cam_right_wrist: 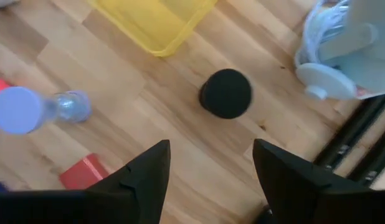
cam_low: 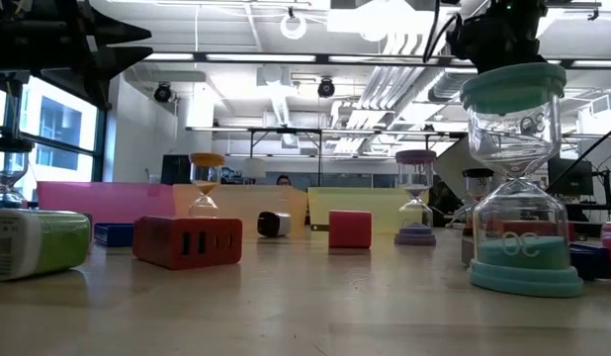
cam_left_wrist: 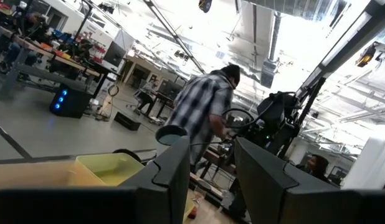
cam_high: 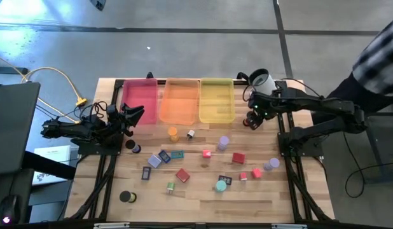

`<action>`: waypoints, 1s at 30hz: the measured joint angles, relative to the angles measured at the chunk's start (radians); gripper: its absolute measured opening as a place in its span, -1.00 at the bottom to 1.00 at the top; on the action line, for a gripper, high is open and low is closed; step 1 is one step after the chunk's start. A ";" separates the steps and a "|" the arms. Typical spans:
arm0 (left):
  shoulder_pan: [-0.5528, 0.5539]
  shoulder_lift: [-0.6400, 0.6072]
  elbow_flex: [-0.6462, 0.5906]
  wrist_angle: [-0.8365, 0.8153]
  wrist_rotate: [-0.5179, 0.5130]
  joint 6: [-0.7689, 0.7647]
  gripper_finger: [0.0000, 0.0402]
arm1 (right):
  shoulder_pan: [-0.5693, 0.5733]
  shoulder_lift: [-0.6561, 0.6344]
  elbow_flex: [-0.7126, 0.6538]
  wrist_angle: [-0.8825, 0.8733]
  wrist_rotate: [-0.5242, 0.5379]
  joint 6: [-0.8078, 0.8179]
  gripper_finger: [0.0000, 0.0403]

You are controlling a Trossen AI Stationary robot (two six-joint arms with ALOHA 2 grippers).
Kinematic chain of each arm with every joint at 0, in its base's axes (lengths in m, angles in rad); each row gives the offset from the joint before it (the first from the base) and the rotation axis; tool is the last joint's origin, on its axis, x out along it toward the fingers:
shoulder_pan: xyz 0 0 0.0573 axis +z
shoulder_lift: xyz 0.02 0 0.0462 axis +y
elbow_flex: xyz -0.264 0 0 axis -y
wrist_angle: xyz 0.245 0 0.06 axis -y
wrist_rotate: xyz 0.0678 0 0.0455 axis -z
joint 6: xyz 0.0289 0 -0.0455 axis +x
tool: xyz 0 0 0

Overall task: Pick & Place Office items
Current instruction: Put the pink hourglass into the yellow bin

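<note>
The office items lie scattered over the wooden table [cam_high: 203, 200]: sand timers such as a purple one [cam_high: 224, 142] [cam_right_wrist: 30, 109] and a teal one [cam_low: 523, 178], red blocks [cam_high: 238, 158] [cam_right_wrist: 83, 171], and flat dark pieces [cam_high: 178, 154]. A black cylinder [cam_right_wrist: 225, 93] stands upright on the wood near the yellow tray's corner [cam_right_wrist: 152, 22]. My right gripper [cam_right_wrist: 211, 168] [cam_high: 254, 118] hangs open above it, pointing steeply down, with nothing between its fingers. At the table's left edge my left gripper [cam_left_wrist: 211, 180] [cam_high: 136, 114] waits open and empty, pointing slightly upward toward the right.
Pink [cam_high: 139, 100], orange [cam_high: 180, 100] and yellow [cam_high: 217, 100] trays line the far edge. A white rounded device [cam_high: 262, 81] [cam_right_wrist: 351, 50] stands at the far right corner beside my right arm. A person in a checked shirt [cam_high: 381, 57] is beyond the table's right side.
</note>
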State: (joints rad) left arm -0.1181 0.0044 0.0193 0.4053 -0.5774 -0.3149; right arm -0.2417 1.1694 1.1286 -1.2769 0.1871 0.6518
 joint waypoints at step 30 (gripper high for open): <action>0.000 0.000 0.000 0.000 0.000 0.002 -0.39 | -0.022 0.066 0.000 0.040 0.124 -0.145 0.70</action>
State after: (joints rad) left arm -0.1181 0.0044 0.0193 0.4049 -0.5774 -0.3134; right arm -0.2638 1.2354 1.1286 -1.2364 0.3106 0.5072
